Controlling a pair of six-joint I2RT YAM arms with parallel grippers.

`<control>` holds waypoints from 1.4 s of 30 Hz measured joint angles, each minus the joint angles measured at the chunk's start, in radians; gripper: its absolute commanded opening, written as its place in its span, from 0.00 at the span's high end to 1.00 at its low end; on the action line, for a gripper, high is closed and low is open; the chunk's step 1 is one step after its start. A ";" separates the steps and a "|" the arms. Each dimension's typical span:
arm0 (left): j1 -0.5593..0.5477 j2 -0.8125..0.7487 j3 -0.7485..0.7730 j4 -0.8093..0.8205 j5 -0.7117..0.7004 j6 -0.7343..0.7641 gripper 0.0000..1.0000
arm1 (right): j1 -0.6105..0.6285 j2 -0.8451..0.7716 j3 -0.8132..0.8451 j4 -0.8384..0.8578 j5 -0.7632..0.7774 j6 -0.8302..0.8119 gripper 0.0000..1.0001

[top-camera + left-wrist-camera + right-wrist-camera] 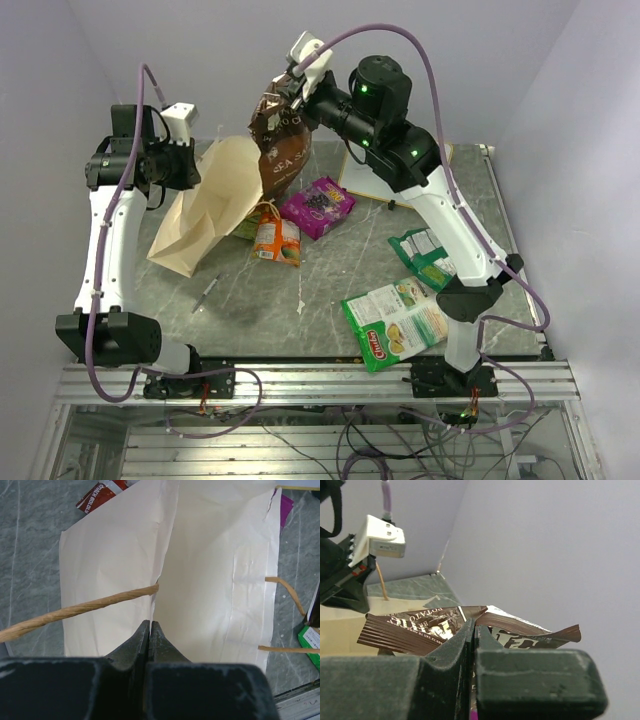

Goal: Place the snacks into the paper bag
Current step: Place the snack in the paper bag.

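- The paper bag (215, 200) is cream-tan, creased and held wide open. It slants across the left part of the table (300, 300), with its far end raised.
- The left gripper (150, 624) has its fingers pressed together on the bag's paper edge. A twisted cord handle (75, 612) runs out to the left just beyond the fingertips.
- The right gripper (473, 622) is clamped tight on the crimped top edge of the brown packet (280, 140).
- The brown packet is glossy with white lettering. It hangs in the air just to the right of the bag's raised end.
- The purple packet (318, 207) and the orange packet (277, 240) lie on the table just right of the bag, below the hanging packet.
- The small green-and-white packet (432, 255) and the large green-and-white packet (395, 325) lie well apart from the bag, near the right arm's base.
- In the left wrist view a red packet (100, 495) peeks out beyond the bag.
- A pen (207, 292) lies near the bag's low end.
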 measured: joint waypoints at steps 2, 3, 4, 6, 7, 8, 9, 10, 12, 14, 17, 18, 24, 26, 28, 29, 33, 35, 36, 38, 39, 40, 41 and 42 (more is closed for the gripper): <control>-0.002 -0.002 -0.003 0.000 0.003 0.000 0.93 | 0.000 0.000 -0.006 0.002 0.014 -0.016 1.00; -0.003 -0.002 -0.005 0.001 0.004 0.000 0.93 | 0.000 0.000 -0.006 0.001 0.018 -0.016 1.00; -0.003 -0.002 -0.006 0.002 0.004 0.000 0.93 | 0.000 0.000 -0.006 0.002 0.017 -0.014 1.00; -0.005 -0.002 -0.009 0.003 0.005 0.000 0.93 | 0.000 0.000 -0.003 0.003 0.013 -0.003 1.00; -0.006 -0.002 -0.010 0.004 0.006 0.000 0.93 | 0.001 0.000 -0.001 0.003 0.010 0.003 1.00; -0.007 -0.002 -0.012 0.005 0.007 0.000 0.93 | 0.001 0.000 0.001 0.005 0.008 0.008 1.00; -0.008 -0.003 -0.014 0.005 0.008 0.000 0.93 | 0.002 0.000 0.004 0.008 0.006 0.011 1.00; -0.008 -0.004 -0.015 0.005 0.008 0.000 0.93 | 0.003 0.000 0.008 0.012 0.006 0.013 1.00; -0.009 -0.006 -0.018 0.006 0.010 0.000 0.93 | 0.005 0.002 0.018 0.019 0.011 0.014 1.00; -0.010 -0.011 -0.023 0.006 0.014 0.000 0.93 | 0.009 0.007 0.035 0.034 0.017 0.017 1.00; -0.013 -0.021 -0.034 0.008 0.016 0.000 0.93 | 0.020 0.023 0.065 0.064 0.029 0.017 1.00; -0.014 -0.024 -0.038 0.008 0.018 0.000 0.93 | 0.023 0.027 0.072 0.070 0.031 0.018 1.00; -0.015 -0.029 -0.052 0.014 0.021 -0.003 0.93 | 0.045 0.058 0.090 0.092 0.016 0.059 1.00; -0.015 -0.029 -0.052 0.015 0.022 -0.005 0.93 | 0.055 0.069 0.092 0.092 0.005 0.074 1.00; -0.015 -0.029 -0.052 0.015 0.022 -0.008 0.93 | 0.066 0.082 0.097 0.092 -0.003 0.088 1.00; -0.015 -0.029 -0.052 0.015 0.022 -0.010 0.93 | 0.072 0.089 0.099 0.092 -0.006 0.095 1.00; -0.015 -0.029 -0.051 0.015 0.022 -0.012 0.93 | 0.089 0.110 0.100 0.092 -0.025 0.123 1.00; -0.015 -0.029 -0.051 0.014 0.022 -0.015 0.93 | 0.093 0.119 0.100 0.093 -0.030 0.141 1.00; -0.015 -0.029 -0.051 0.014 0.022 -0.016 0.93 | 0.093 0.123 0.100 0.093 -0.032 0.148 1.00; -0.015 -0.029 -0.051 0.014 0.021 -0.019 0.93 | 0.093 0.130 0.100 0.093 -0.038 0.165 1.00; -0.015 -0.029 -0.051 0.014 0.021 -0.020 0.93 | 0.093 0.134 0.099 0.092 -0.043 0.176 1.00; -0.015 -0.029 -0.051 0.014 0.020 -0.022 0.93 | 0.093 0.138 0.098 0.092 -0.047 0.188 1.00; -0.015 -0.029 -0.051 0.014 0.019 -0.023 0.93 | 0.093 0.139 0.097 0.092 -0.049 0.193 1.00; -0.015 -0.029 -0.050 0.013 0.017 -0.026 0.93 | 0.093 0.139 0.093 0.092 -0.050 0.200 1.00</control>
